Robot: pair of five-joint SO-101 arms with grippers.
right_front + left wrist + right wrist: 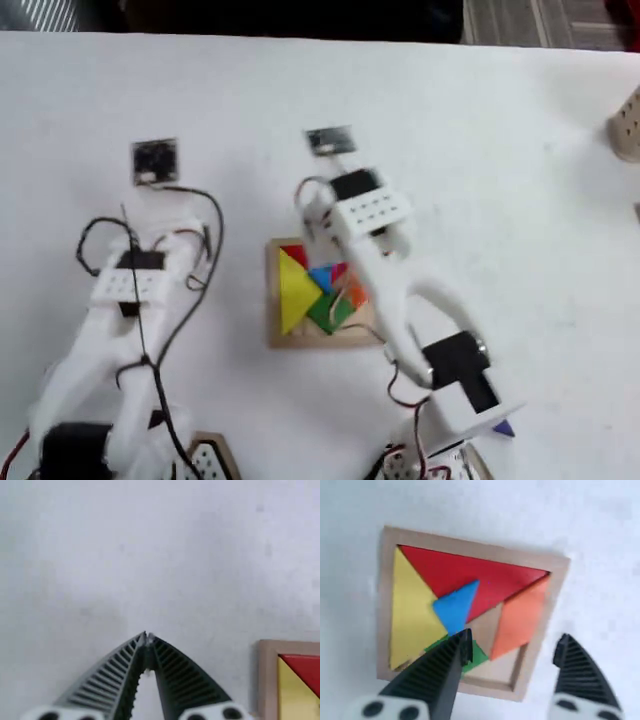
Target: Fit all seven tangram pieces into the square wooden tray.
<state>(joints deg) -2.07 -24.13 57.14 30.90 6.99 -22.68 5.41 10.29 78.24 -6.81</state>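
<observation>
The square wooden tray [272,300] [470,549] lies mid-table. Inside it are a yellow triangle [410,615] [293,285], a red triangle [470,575], an orange parallelogram [520,617] and a green piece [477,655]. A blue triangle [456,605] [322,277] sits askew at the centre, next to bare tray floor. My right gripper [515,636] hovers open above the tray's near side, one finger over the green piece and the other past the rim. Left of the tray [267,680], my left gripper [146,636] is shut over bare table. A purple piece [503,428] lies by the right arm's base.
The right arm [370,210] covers the tray's right part in the high view. The left arm [125,285] trails black cables. A perforated wooden object [628,125] stands at the far right edge. Open white table lies beyond the tray.
</observation>
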